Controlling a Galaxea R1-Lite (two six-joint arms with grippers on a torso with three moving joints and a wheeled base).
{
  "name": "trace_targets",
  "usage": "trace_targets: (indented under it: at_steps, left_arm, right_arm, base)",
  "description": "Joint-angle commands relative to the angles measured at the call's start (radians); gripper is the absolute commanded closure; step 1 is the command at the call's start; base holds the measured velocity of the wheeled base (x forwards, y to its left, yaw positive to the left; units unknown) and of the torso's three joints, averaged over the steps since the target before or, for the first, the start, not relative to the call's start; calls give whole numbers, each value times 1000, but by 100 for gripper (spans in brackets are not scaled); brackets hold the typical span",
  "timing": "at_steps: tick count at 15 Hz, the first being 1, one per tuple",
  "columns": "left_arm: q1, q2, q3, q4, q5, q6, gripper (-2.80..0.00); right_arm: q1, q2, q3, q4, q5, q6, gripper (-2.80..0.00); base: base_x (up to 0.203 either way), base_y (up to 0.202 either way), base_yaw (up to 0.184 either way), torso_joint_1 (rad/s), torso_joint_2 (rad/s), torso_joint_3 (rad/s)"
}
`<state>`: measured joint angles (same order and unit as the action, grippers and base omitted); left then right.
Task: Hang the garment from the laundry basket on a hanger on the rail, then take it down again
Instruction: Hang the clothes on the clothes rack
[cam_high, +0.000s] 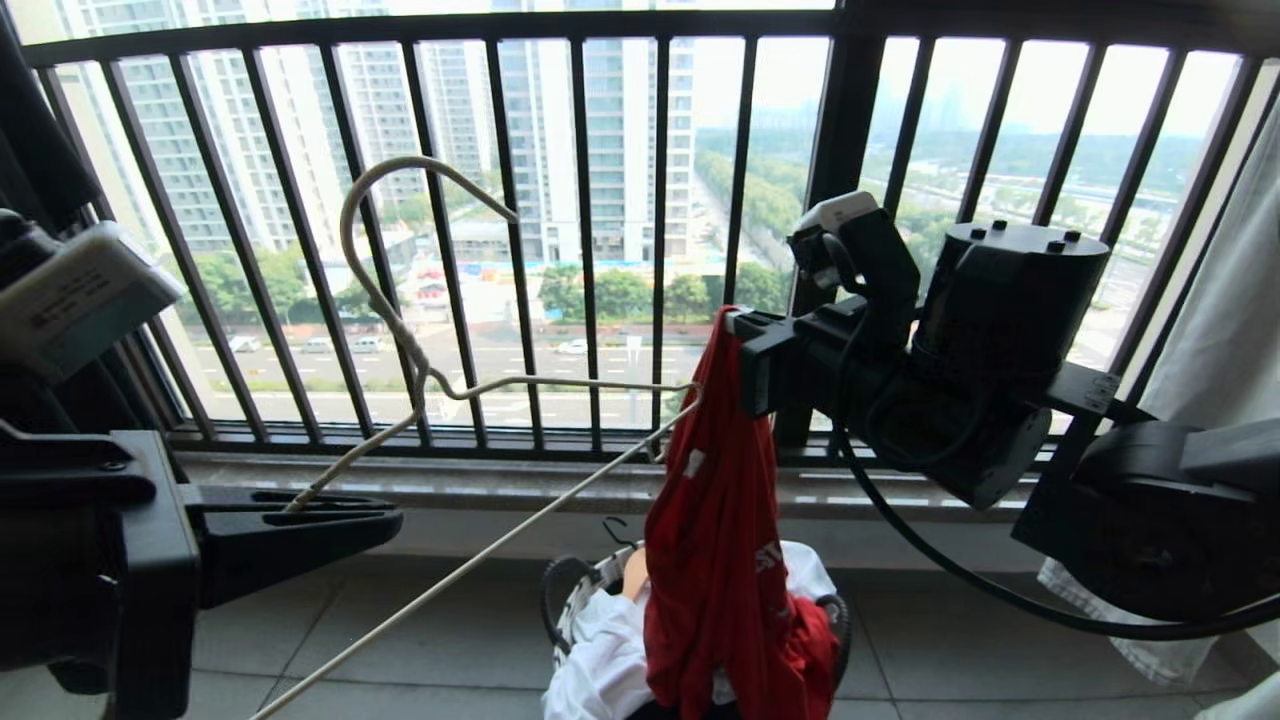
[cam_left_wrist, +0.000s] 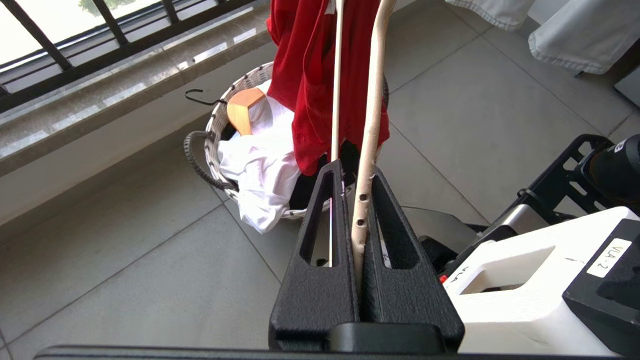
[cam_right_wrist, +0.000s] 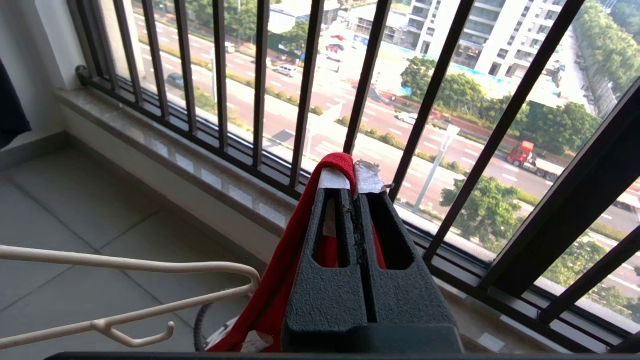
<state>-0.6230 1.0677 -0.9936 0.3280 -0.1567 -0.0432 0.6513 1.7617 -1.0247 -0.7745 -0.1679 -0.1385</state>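
While my left gripper sits low at the near left of the head view, I see its jaws pressed together on the hanger, pinching one cream-white shoulder arm between the black fingers. The thin lower bar runs free below the fingers, and the long bent hook curls up in front of the railing. Across from it, my right gripper is clamped tight on a fold of the garment, holding the red T-shirt up by its top edge so the cloth hangs straight down in a bunched column. The hanger's far end reaches to the red fabric just beside that grip; whether it sits inside the shirt I cannot tell. Below, the shirt's lower end trails into the laundry basket, which stands on the grey floor tiles close to the stone sill. A white cloth spills over the basket's rim, and a light-wood hanger with a dark hook pokes out among it. Beyond the black bars lie a road, trees and tall apartment blocks.
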Motion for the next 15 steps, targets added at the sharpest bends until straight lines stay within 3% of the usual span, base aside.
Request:
trace_targets:
  at_steps: [1, 11, 15]
  left_arm:
    - [-1, 52, 8, 1, -1, 0, 0]
    - [-1, 109, 11, -6, -10, -11, 0]
    - [-1, 122, 100, -217, -11, -31, 0]
  right_arm:
    - [1, 0, 2, -5, -1, -1, 0]
    - [48, 14, 13, -5, 1, 0, 0]
    - [72, 15, 30, -5, -1, -1, 0]
  base:
    - [0, 0, 0, 0, 0, 0]
    - [0, 0, 0, 0, 0, 0]
    - [0, 0, 0, 0, 0, 0]
